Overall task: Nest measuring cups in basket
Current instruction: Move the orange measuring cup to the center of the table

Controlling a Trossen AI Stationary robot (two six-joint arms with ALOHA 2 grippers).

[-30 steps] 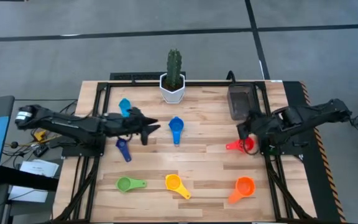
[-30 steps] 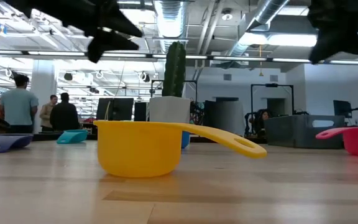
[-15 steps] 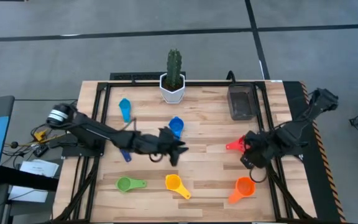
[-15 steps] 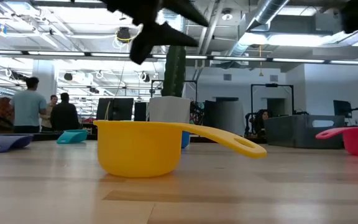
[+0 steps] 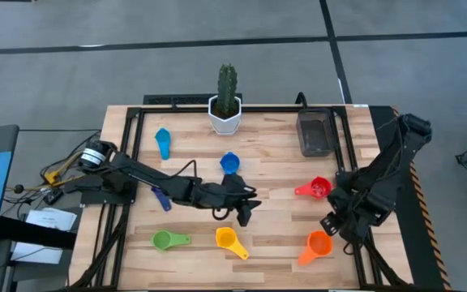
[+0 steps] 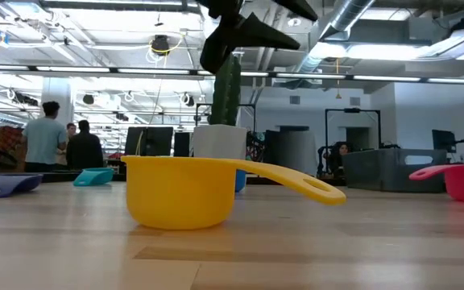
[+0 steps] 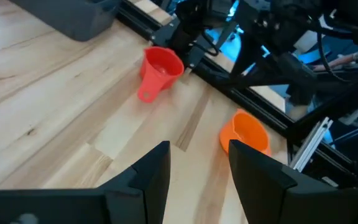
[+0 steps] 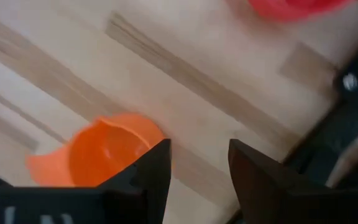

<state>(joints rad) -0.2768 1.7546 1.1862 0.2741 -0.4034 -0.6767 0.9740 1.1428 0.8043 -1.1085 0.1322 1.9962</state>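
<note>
Seven measuring cups lie apart on the wooden table: light blue [image 5: 163,139], blue [image 5: 229,162], dark blue [image 5: 160,198], green [image 5: 165,239], yellow [image 5: 229,240], red [image 5: 315,188] and orange [image 5: 318,243]. The dark grey basket [image 5: 316,134] stands at the far right. My left gripper [image 5: 246,211] hovers open over the table's middle, above the yellow cup [image 6: 184,192], and faces the red cup [image 7: 160,65] and the orange cup [image 7: 247,132]. My right gripper [image 5: 332,222] hangs open, pointing down, just beyond the orange cup [image 8: 107,155].
A white pot with a cactus [image 5: 226,112] stands at the far edge, left of the basket. Black frame rails [image 5: 355,235] run along the table's right and left sides. People stand in the room behind the table in the low view.
My left gripper has swept from the left part of the table toward the right, to the middle, and a little toward the near edge. My right gripper has left the red cup and gone toward the near edge and down, to the orange cup. All cups have stayed put.
</note>
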